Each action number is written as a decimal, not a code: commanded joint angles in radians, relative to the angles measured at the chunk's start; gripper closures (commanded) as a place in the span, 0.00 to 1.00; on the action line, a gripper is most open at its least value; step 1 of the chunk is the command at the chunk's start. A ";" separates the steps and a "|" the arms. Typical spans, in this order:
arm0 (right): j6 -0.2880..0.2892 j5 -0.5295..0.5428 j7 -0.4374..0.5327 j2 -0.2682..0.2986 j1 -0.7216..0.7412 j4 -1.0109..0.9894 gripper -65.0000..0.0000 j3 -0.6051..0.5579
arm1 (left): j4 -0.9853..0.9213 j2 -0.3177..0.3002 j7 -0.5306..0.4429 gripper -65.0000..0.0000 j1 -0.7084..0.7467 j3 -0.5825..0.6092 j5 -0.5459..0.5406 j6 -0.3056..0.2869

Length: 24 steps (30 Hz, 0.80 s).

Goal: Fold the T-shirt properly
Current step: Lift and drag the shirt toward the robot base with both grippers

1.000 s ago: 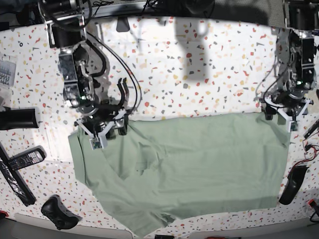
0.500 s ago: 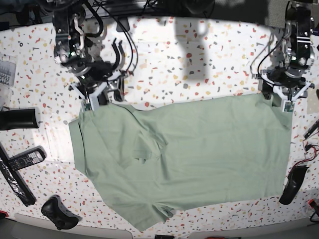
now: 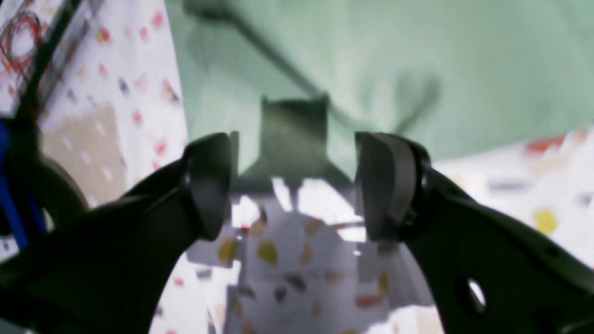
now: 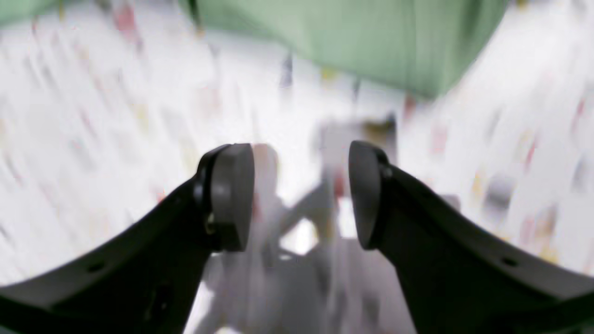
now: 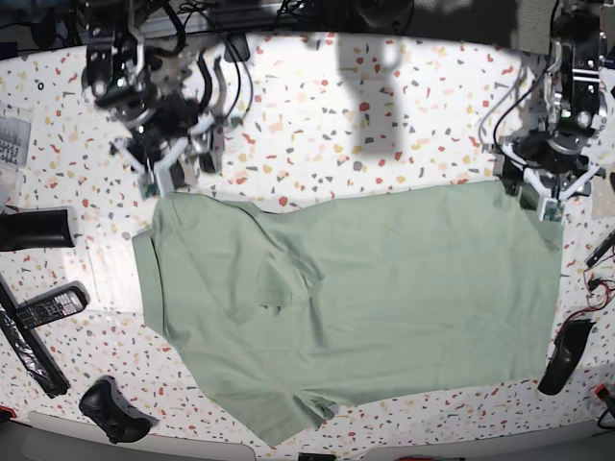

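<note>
Your left pincer (image 5: pixel 535 197) and right pincer (image 5: pixel 175 165) both released, empty, just beyond the shirt (image 5: pixel 384 288) edge.

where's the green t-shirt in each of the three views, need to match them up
Base view: the T-shirt lies spread across the lower middle of the table, between the two arms.
Left wrist view: it fills the top, beyond the open left pincer.
Right wrist view: a blurred corner of it shows at the top centre, past the open right pincer.
Shared landmark: the white speckled tabletop, seen in all three.
</note>
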 commanded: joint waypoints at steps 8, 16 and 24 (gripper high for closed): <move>0.003 0.025 -0.030 0.005 0.239 -0.018 0.51 0.003 | -0.007 -0.014 -0.048 0.39 -0.107 -0.005 -0.008 0.005; 0.005 0.006 -0.035 0.005 0.400 -0.358 0.51 0.003 | -0.244 -0.014 -0.074 0.39 -0.186 -0.005 -0.007 0.004; 0.050 -0.066 -0.046 0.017 0.398 -0.472 0.51 0.003 | -0.296 -0.015 -0.042 0.39 -0.145 -0.005 -0.003 0.004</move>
